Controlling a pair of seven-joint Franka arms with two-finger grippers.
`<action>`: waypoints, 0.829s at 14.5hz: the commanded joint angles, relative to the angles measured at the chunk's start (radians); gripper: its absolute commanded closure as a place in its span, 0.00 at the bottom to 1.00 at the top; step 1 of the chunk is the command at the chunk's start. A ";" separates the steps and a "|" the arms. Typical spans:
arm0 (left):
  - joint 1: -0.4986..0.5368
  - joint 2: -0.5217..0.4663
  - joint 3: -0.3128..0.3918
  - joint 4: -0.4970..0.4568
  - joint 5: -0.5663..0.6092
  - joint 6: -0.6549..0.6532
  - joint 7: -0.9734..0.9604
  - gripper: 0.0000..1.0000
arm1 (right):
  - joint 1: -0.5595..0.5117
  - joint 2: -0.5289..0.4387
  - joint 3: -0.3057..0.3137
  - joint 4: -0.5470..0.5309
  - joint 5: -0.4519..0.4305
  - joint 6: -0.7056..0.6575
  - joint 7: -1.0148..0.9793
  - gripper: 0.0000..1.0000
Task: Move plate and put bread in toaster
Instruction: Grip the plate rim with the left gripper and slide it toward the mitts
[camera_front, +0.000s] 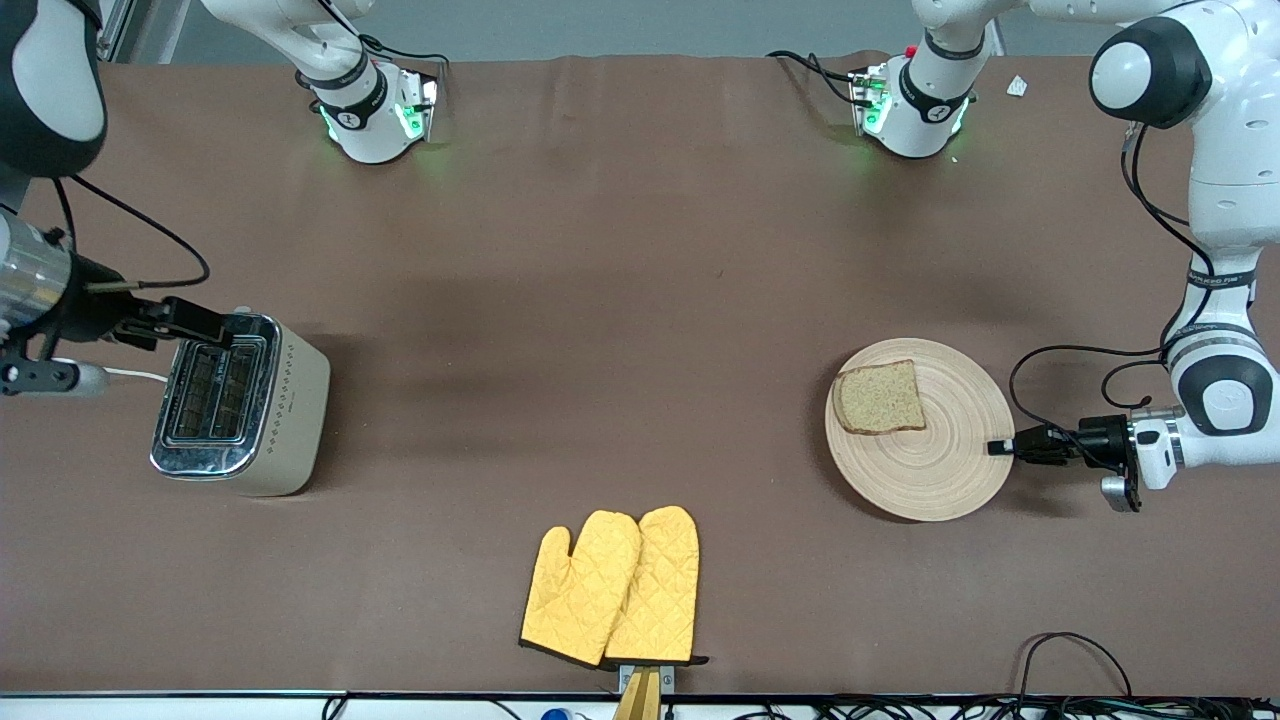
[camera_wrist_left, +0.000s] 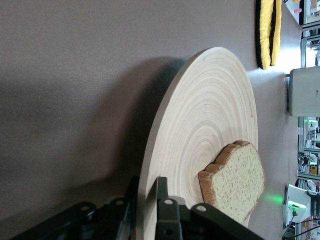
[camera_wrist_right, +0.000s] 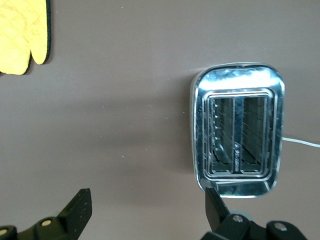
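The pale wooden plate (camera_front: 930, 455) lies toward the left arm's end of the table. The slice of brown bread (camera_front: 878, 397) rests on its part farthest from the front camera. My left gripper (camera_front: 1003, 447) is shut on the plate's rim. In the left wrist view the rim sits between its fingers (camera_wrist_left: 161, 192), with the plate (camera_wrist_left: 200, 125) and bread (camera_wrist_left: 235, 180) in view. The cream and chrome toaster (camera_front: 240, 400) stands at the right arm's end, both slots empty. My right gripper (camera_front: 205, 325) hovers open and empty over the toaster's top edge; the right wrist view (camera_wrist_right: 146, 195) shows the toaster (camera_wrist_right: 237, 135) below.
A pair of yellow oven mitts (camera_front: 615, 590) lies near the table's front edge, midway between toaster and plate; they also show in the left wrist view (camera_wrist_left: 267, 30) and right wrist view (camera_wrist_right: 22, 35). The toaster's white cord (camera_front: 135, 375) trails toward the table's end.
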 joint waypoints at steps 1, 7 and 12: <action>-0.003 0.008 0.000 0.016 0.019 -0.023 0.007 0.91 | 0.023 0.025 0.004 -0.026 0.018 0.068 0.019 0.00; -0.007 0.008 -0.023 0.022 0.013 -0.037 0.049 1.00 | 0.117 0.059 0.002 -0.161 0.072 0.281 0.181 0.00; -0.010 0.009 -0.046 0.024 -0.102 -0.102 0.035 1.00 | 0.149 0.099 0.002 -0.161 0.072 0.326 0.278 0.00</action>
